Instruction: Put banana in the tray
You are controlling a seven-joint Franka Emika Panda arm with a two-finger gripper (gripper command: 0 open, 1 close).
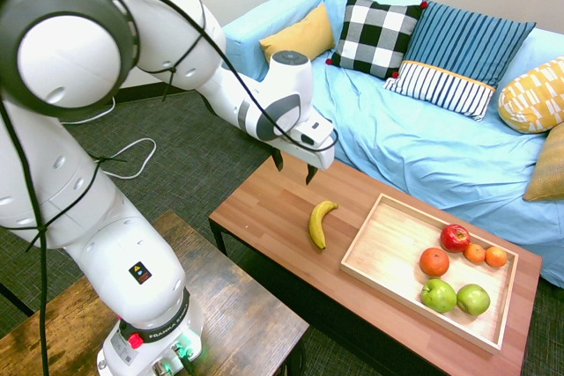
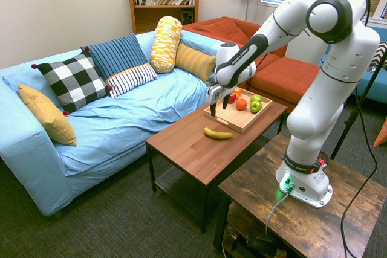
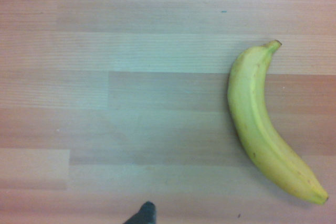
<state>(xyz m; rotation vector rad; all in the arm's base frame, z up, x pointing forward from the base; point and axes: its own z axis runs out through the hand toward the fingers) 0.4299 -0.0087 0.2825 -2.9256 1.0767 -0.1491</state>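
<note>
1. Foreground, first exterior view: the white arm reaches in from the left of the frame over the near end of the reddish-brown desk (image 1: 264, 209), its claw (image 1: 294, 167) pointing straight down, its two dark fingers spread wide and holding nothing.

2. Centre of the frame: the banana (image 1: 321, 222) lies flat on the bare desk just below and right of the claw, apart from it, its curved back away from the tray. In the wrist view the banana (image 3: 265, 124) sits off to the right side of the picture, not centred.

3. Right of the banana: the light wooden tray (image 1: 388, 248) has its near half bare; a red apple (image 1: 455, 237), oranges (image 1: 434, 261) and two green apples (image 1: 438, 295) are bunched at its far end.

4. Background: a blue sofa (image 1: 423, 151) with patterned cushions (image 1: 377, 34) runs along the desk's far edge.

5. Risks, as a judgement: the claw stands off to one side of the fruit, so a straight descent would likely miss it or clip one end and spin it. A grip on a tapered tip could slip on the smooth skin. Carried too low, the banana could catch the tray's raised side.
</note>
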